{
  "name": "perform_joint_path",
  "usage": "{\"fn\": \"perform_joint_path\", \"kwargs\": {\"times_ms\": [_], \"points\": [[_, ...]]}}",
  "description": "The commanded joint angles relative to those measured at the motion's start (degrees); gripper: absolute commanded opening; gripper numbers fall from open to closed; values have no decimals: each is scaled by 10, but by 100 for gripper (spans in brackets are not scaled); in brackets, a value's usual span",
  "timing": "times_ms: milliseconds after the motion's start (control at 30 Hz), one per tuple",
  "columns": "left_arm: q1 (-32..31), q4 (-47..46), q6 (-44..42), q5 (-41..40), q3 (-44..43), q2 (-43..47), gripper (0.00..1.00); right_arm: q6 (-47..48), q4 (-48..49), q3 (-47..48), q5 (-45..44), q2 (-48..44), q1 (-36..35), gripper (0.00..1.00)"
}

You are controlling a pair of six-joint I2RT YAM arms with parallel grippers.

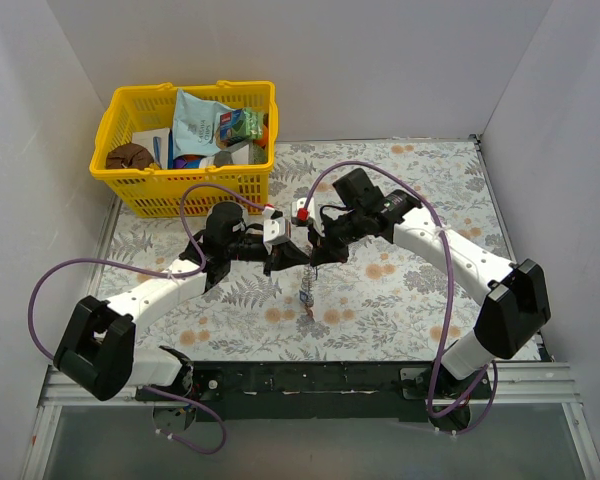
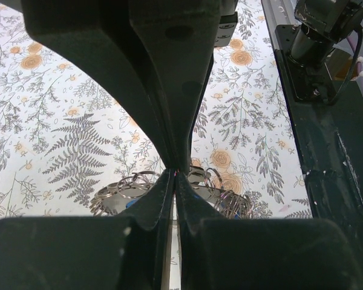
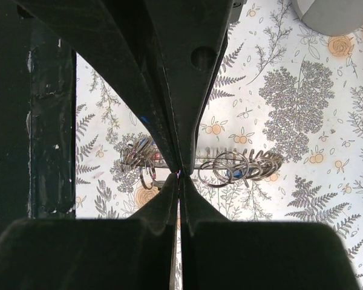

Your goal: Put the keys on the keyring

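Several thin silvery keyring loops (image 3: 236,168), floral cloth (image 3: 302,90)

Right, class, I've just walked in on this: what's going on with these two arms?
The two arms meet over the middle of the floral table. The left gripper and the right gripper are both pinched shut, close together, right at a bunch of silvery rings. Whether either really grips a ring cannot be told. A yellow basket of oddments sits at the back.
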State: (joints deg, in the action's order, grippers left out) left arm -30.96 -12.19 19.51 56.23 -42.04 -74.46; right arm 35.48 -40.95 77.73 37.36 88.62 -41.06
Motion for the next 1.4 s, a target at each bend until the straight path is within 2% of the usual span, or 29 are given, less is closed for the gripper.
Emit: {"fn": "perform_joint_path", "kwargs": {"times_ms": [0,33,167,267,367,567,867,1033,1367], "points": [[-3,-38,24,7,4,10,0,-16,47,-13,17,-36,-3,1],[-3,-56,39,6,12,15,0,-18,53,-17,14,-40,-3,4],[-2,-173,105,-8,48,28,0,-39,117,-59,12,-83,7,29],[-2,-249,154,-22,71,35,0,-62,171,-100,17,-120,25,42],[-2,-315,187,-45,96,44,0,-82,209,-133,31,-150,48,49],[-1,-437,238,-91,137,63,0,-103,241,-158,89,-165,81,50],[1,-633,312,-94,182,45,0,-122,269,-157,148,-167,82,47],[1,-645,320,-89,179,37,0,-135,288,-163,166,-173,81,46],[2,-632,318,-82,167,35,0,-169,329,-168,200,-171,75,32]]}}
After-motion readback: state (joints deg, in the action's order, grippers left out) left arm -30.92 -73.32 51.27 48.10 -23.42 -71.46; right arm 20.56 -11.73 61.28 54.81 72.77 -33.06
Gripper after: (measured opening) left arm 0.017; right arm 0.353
